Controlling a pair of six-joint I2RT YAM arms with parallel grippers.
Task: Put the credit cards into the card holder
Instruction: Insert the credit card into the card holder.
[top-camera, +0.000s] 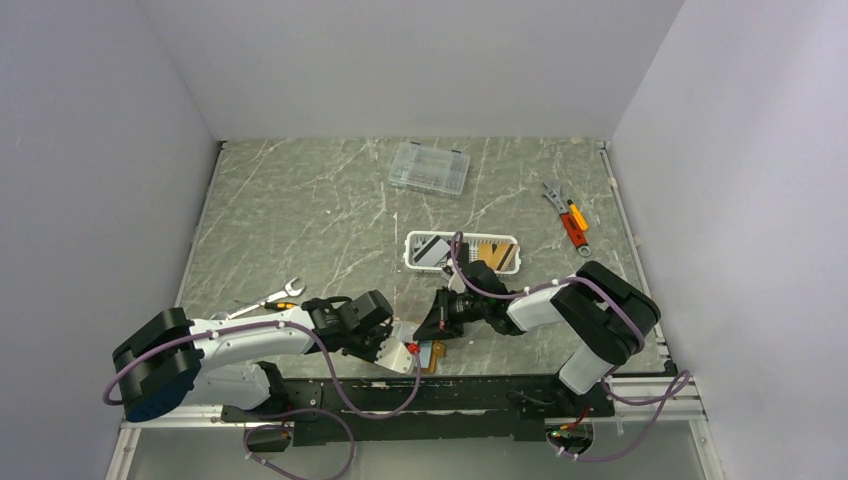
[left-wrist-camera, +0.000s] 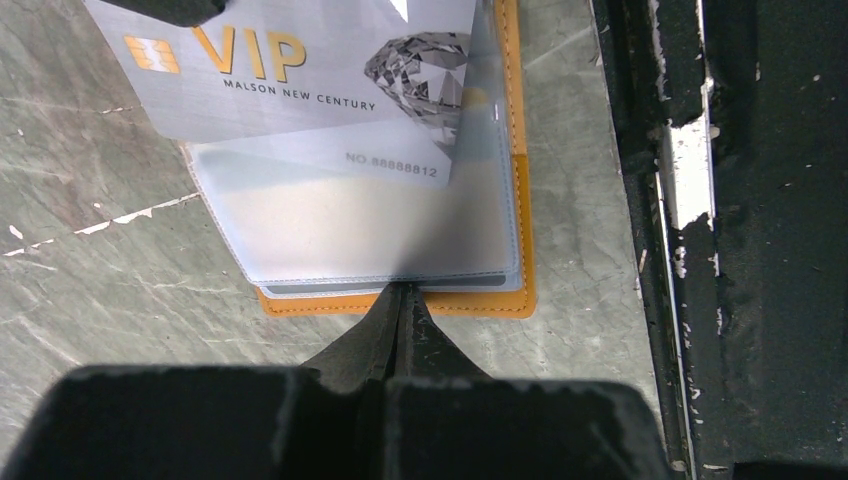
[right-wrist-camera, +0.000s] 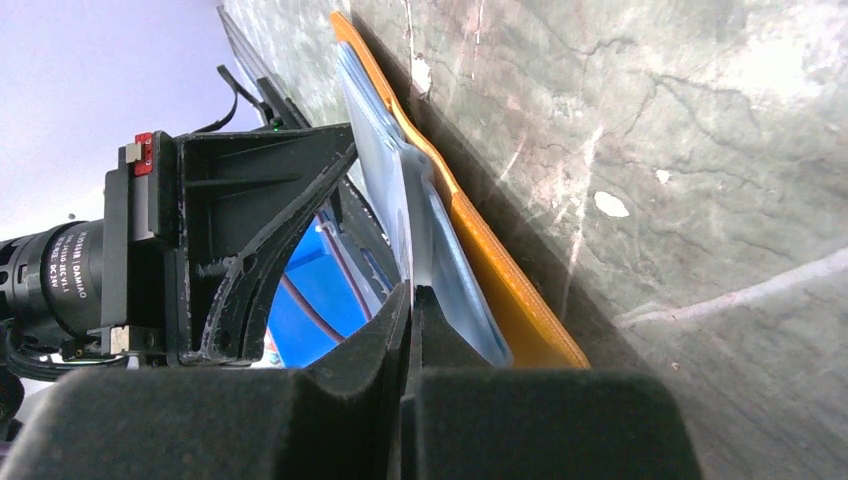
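The orange card holder (left-wrist-camera: 300, 303) lies open on the marble table near its front edge, clear inner pockets (left-wrist-camera: 350, 220) facing up. My left gripper (left-wrist-camera: 405, 292) is shut, its tips pinching the near edge of those pockets. A grey-white credit card (left-wrist-camera: 300, 70) marked VIP lies slanted over the pockets' far part; whether its corner is inside a pocket I cannot tell. My right gripper (right-wrist-camera: 411, 292) is shut on this card's edge, with the orange card holder (right-wrist-camera: 490, 270) just beside it. From above, both grippers, left (top-camera: 410, 348) and right (top-camera: 432, 328), meet over the card holder (top-camera: 437, 356).
A white slotted basket (top-camera: 510, 262) behind the grippers holds more cards. A clear compartment box (top-camera: 430, 167) sits at the back. A wrench (top-camera: 268, 298) lies at the left and an orange-handled tool (top-camera: 570, 220) at the right. The black base rail (left-wrist-camera: 720, 240) runs close beside the card holder.
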